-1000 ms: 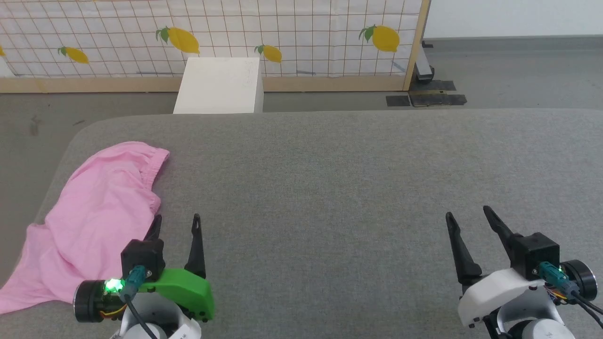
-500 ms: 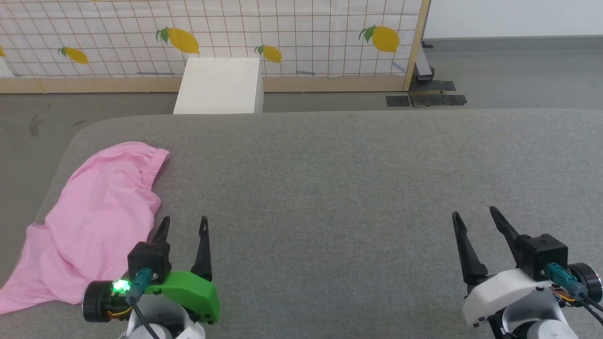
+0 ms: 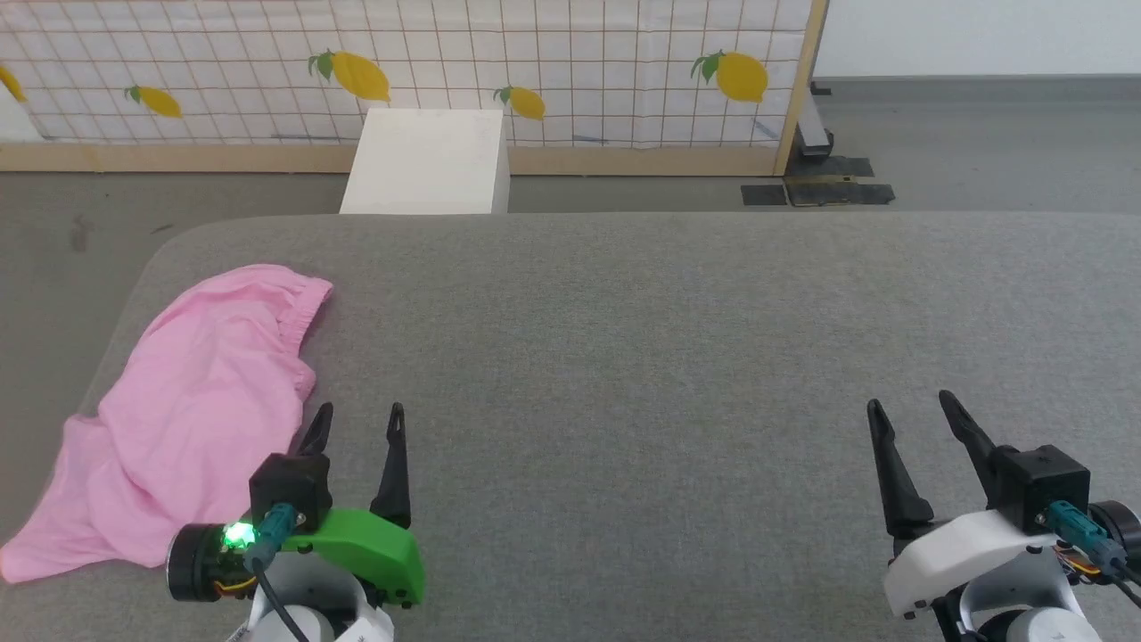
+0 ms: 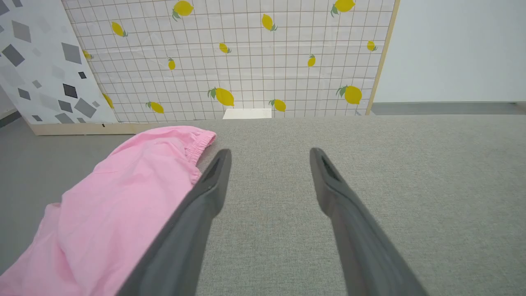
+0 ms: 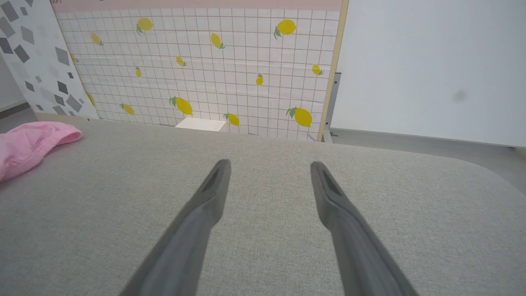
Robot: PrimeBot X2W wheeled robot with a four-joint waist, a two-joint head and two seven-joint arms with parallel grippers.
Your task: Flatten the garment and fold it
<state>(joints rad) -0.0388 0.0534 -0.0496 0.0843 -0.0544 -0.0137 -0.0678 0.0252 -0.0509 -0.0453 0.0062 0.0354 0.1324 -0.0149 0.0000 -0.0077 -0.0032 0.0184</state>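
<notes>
The garment (image 3: 187, 410) is a light pink, wrinkled cloth lying bunched at the left end of the grey padded table (image 3: 624, 339), its gathered waistband toward the far side. In the left wrist view the garment (image 4: 119, 209) spreads to the left of the fingers. My left gripper (image 3: 357, 417) hangs open just right of the garment's near edge, holding nothing. My right gripper (image 3: 914, 406) stands open over bare table at the lower right, far from the cloth. The right wrist view catches the garment (image 5: 28, 144) at its left edge.
A white box (image 3: 428, 160) stands on the floor beyond the table's far edge. Behind it runs a lemon-print grid panel (image 3: 553, 62) with a wooden frame. Grey floor (image 3: 62, 232) lies past the table's rounded left corner.
The whole head picture has shifted slightly, so the camera has moved. Both grippers sit a little further right in the view and remain open. The garment lies as before.
</notes>
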